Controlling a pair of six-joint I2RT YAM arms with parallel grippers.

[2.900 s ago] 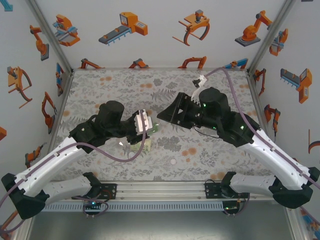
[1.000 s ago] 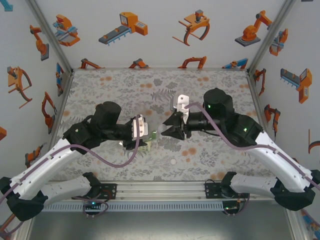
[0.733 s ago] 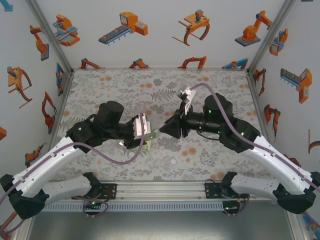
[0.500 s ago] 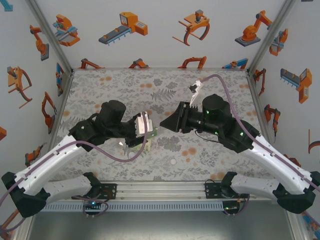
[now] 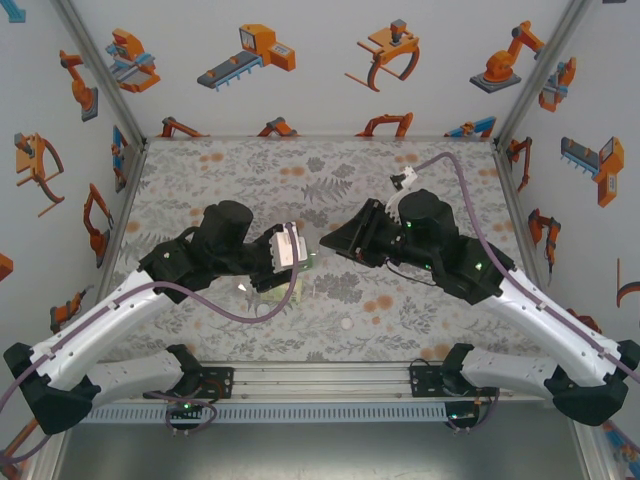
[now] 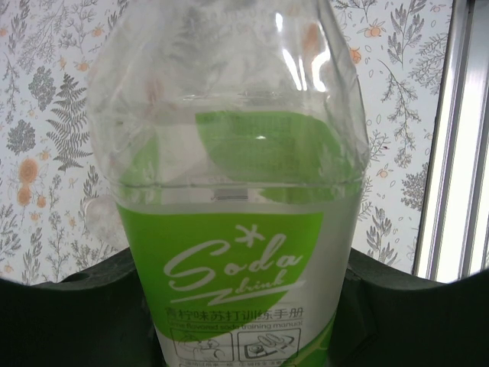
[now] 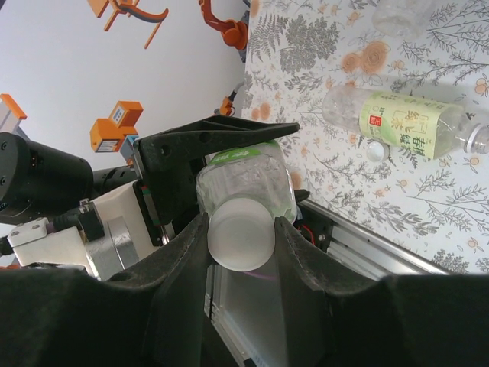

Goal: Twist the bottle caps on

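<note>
Pinching the white cap (image 7: 241, 235) between nearly closed fingers, the right gripper (image 7: 241, 228) presses it onto the mouth of the green bottle (image 6: 241, 229), which the left gripper (image 6: 244, 310) clamps tight around its body. How far the cap is threaded I cannot tell. Beyond, a second bottle (image 7: 405, 116) lies on the mat (image 7: 306, 46), uncapped as far as I can judge, with a loose cap (image 7: 374, 151) just beside it.

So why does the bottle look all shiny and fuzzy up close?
Left wrist view: light glints in white streaks on the clear top of the soda bottle. Right wrist view: the white cap is so near it blurs, while the lying bottle looks sharp.
</note>
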